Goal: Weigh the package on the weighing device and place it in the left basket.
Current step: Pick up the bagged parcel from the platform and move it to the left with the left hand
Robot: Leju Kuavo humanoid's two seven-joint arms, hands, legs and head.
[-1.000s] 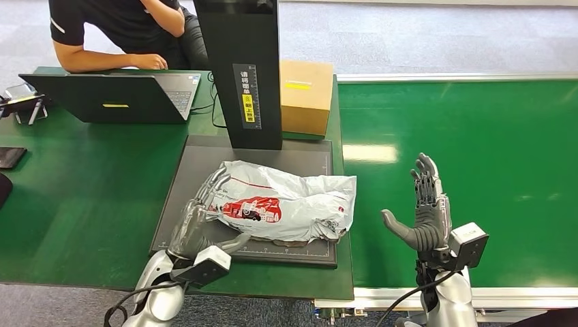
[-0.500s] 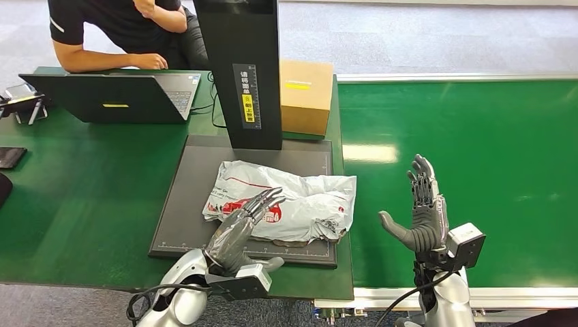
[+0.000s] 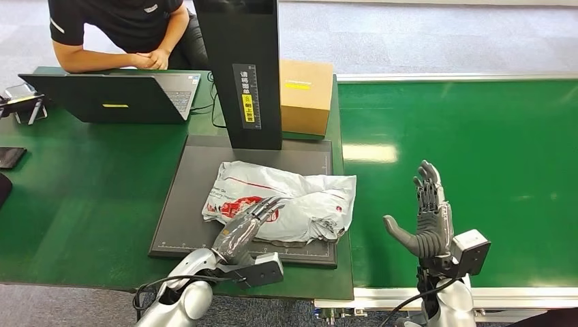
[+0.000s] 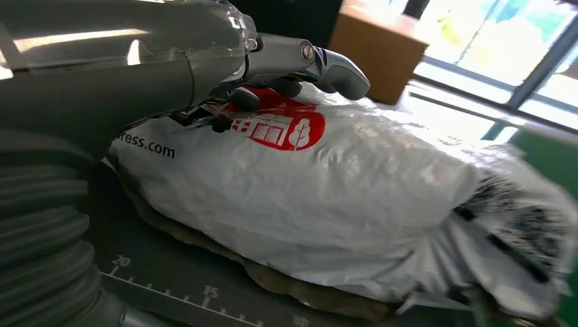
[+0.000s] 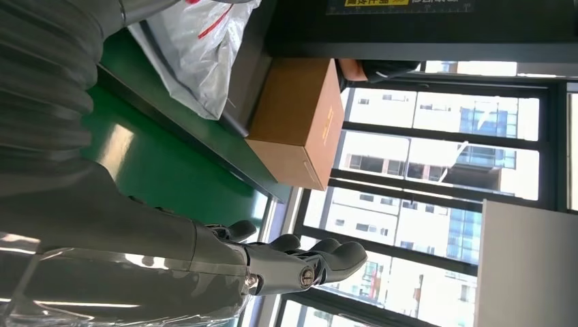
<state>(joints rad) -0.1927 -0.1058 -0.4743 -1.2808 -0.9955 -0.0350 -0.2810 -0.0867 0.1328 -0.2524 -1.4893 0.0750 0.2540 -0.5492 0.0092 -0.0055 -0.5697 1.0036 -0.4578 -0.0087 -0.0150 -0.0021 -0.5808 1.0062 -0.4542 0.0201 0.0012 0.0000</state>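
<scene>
The package (image 3: 286, 203), a crumpled white mailer bag, lay on the dark scale plate (image 3: 178, 204) toward its near right corner, long axis running across the plate from left to right. The left hand (image 3: 244, 228) rested on the bag's near left end, fingers stretched forward over the red print and not closed round it; whether the thumb had caught the underside I could not tell. The right hand (image 3: 428, 216) stood upright and empty over the green belt (image 3: 477, 136), fingers apart, well off the bag's right end, so the left was much the nearer. The black column (image 3: 240, 68) rose at the plate's far edge, with a box (image 3: 305, 95) beside it. A laptop (image 3: 109, 97) and a seated person (image 3: 116, 30) occupied the bench's far left corner. No basket could be seen.
</scene>
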